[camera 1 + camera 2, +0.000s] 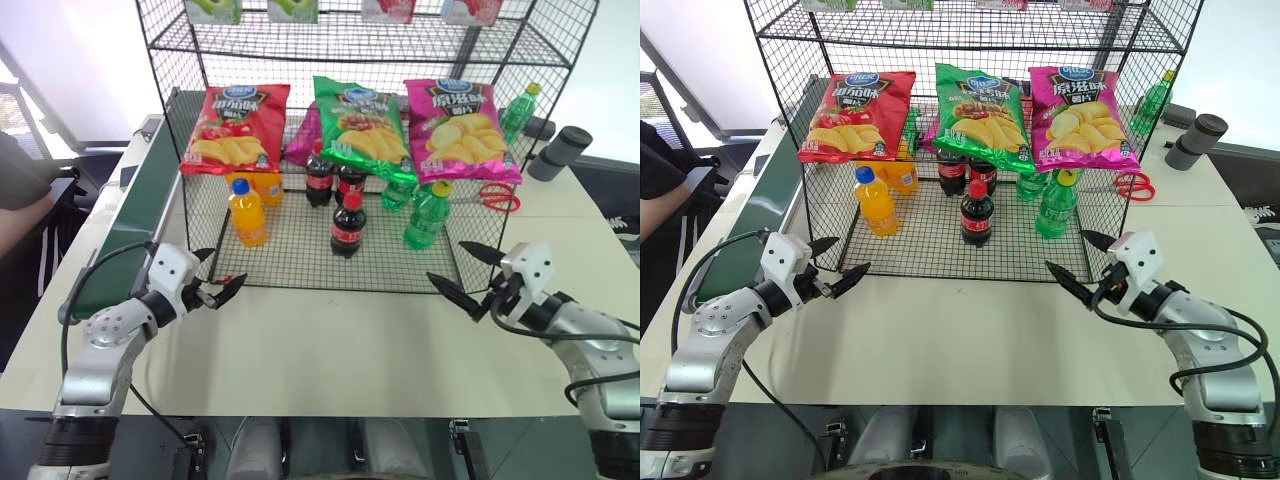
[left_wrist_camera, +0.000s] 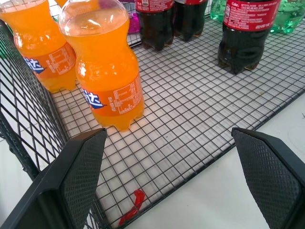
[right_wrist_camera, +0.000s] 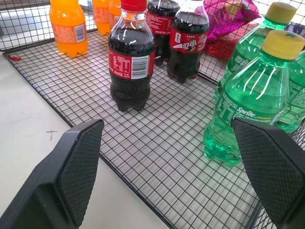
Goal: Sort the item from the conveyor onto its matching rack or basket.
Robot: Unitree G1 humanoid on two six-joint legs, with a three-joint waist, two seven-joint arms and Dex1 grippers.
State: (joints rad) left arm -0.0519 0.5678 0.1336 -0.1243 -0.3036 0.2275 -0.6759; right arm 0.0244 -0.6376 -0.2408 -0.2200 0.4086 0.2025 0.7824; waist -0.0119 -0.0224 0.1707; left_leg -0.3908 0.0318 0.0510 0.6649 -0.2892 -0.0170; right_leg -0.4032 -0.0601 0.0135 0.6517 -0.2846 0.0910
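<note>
The cola bottle (image 1: 348, 225) with red cap and red label stands upright on the bottom grid floor of the black wire rack (image 1: 290, 255), in front of two more cola bottles (image 1: 334, 181). It also appears in the right wrist view (image 3: 130, 62). The dark-green conveyor (image 1: 135, 215) runs along the table's left side with nothing on the stretch in view. My left gripper (image 1: 226, 268) hovers open and empty at the rack's front left corner. My right gripper (image 1: 446, 260) hovers open and empty at the front right corner. Both point toward the rack.
Orange soda bottles (image 1: 247, 213) stand at the rack's left and green bottles (image 1: 428, 215) at its right. Chip bags (image 1: 235, 125) lie on the shelf above. Red scissors (image 1: 497, 196) and a grey cylinder (image 1: 560, 152) sit on the table to the right. A person (image 1: 20, 190) is at the far left.
</note>
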